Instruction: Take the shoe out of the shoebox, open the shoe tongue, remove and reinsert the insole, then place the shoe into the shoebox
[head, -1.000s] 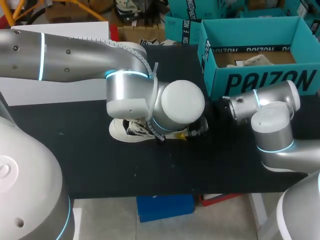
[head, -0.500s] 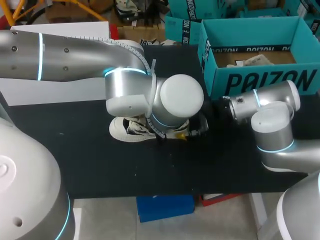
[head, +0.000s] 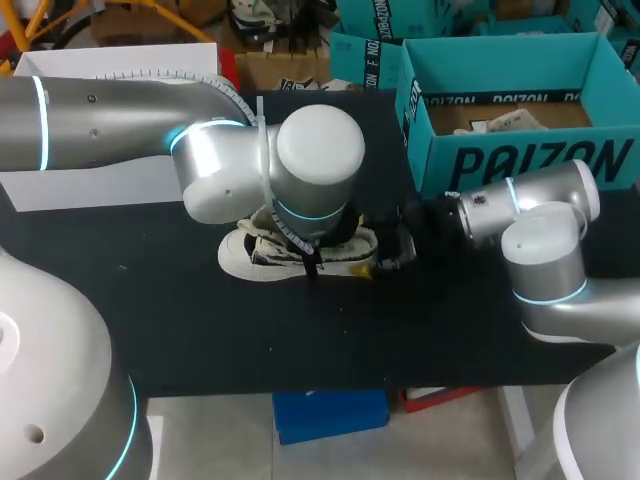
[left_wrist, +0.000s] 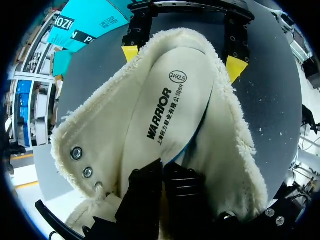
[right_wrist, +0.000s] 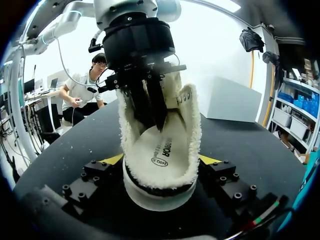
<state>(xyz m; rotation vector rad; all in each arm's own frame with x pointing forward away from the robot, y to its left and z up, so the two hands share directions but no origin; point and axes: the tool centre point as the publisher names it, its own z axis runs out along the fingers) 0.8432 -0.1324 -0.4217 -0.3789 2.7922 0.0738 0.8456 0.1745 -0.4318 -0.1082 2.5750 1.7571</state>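
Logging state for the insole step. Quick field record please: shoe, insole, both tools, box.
shoe: on the table, outside the box, fleece-lined opening spread wide
insole: inside the shoe, one edge lifted, blue underside showing
left tool: reaching down into the shoe, closed on the insole
right tool: closed on the shoe's heel end, a yellow tip on each side
shoebox: teal, open, far right of the table, another shoe inside
stage: shoe out; insole in the left tool, not yet out of the shoe
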